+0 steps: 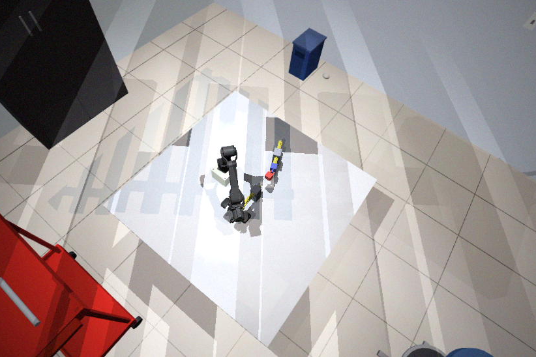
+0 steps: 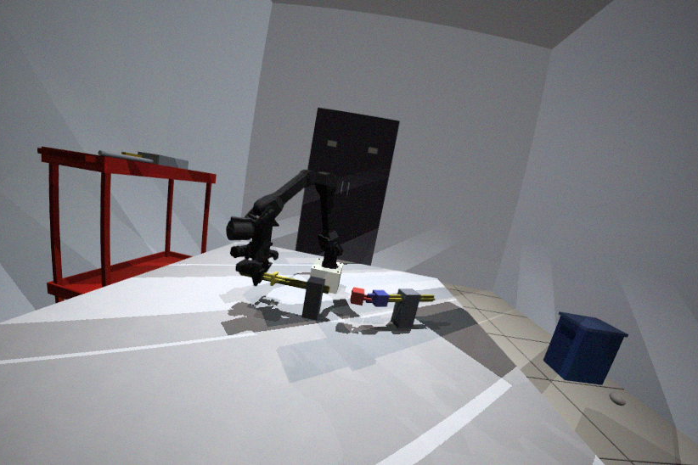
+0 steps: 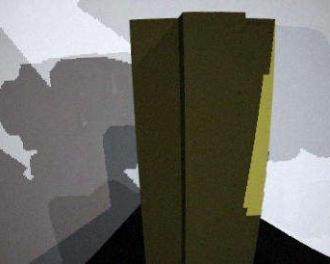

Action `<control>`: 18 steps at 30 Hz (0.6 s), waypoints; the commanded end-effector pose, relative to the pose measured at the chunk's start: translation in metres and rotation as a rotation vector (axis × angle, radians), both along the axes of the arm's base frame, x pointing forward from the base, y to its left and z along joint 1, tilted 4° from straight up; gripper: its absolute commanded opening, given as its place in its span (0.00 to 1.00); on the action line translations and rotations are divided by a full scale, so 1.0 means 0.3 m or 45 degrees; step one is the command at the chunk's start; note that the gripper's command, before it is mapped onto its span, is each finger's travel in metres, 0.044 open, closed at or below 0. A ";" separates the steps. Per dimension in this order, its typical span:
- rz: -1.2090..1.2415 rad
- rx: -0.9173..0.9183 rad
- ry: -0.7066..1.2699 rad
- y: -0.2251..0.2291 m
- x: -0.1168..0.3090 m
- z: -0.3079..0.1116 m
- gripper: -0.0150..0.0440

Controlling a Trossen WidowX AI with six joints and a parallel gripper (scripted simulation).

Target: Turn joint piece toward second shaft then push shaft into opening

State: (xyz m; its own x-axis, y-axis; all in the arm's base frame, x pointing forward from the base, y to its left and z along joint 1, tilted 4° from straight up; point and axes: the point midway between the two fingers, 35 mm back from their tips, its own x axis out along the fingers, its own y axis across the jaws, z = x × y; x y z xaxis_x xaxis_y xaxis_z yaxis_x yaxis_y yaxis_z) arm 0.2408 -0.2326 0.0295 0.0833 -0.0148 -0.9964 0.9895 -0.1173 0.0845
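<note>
The yellow second shaft (image 1: 248,200) (image 2: 292,282) (image 3: 220,120) lies through its grey block (image 1: 255,192) (image 2: 313,301). My gripper (image 1: 238,214) (image 2: 256,277) (image 3: 184,208) is shut on its outer part, outside the collar, with a finger against each side in the wrist view. The shaft's inner end sticks out a little past the block, apart from the joint. The red joint piece (image 1: 268,174) (image 2: 357,295) is angled toward that end; its opening is too small to make out. Behind it are the blue joint part (image 1: 274,166) (image 2: 379,298) and the fixed yellow shaft (image 1: 280,144) (image 2: 426,298) in its block (image 1: 278,152) (image 2: 406,312).
The arm's white base (image 1: 221,175) (image 2: 333,277) stands beside the two blocks on the white table top (image 1: 294,269) (image 2: 196,394). A red cart (image 1: 24,269) (image 2: 105,230), a dark cabinet (image 1: 45,62) (image 2: 355,164) and a blue bin (image 1: 306,55) (image 2: 582,348) stand farther off.
</note>
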 end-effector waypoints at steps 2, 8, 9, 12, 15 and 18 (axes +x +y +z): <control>-0.006 -0.001 0.002 0.000 0.000 -0.001 0.37; 0.000 0.000 0.000 0.000 0.000 0.000 0.36; 0.000 0.000 0.000 0.000 0.000 0.000 0.34; 0.000 0.000 0.000 0.000 0.000 0.000 0.31; 0.000 0.000 0.000 0.000 0.000 0.000 0.25; -0.001 0.000 0.000 0.001 0.000 0.000 0.25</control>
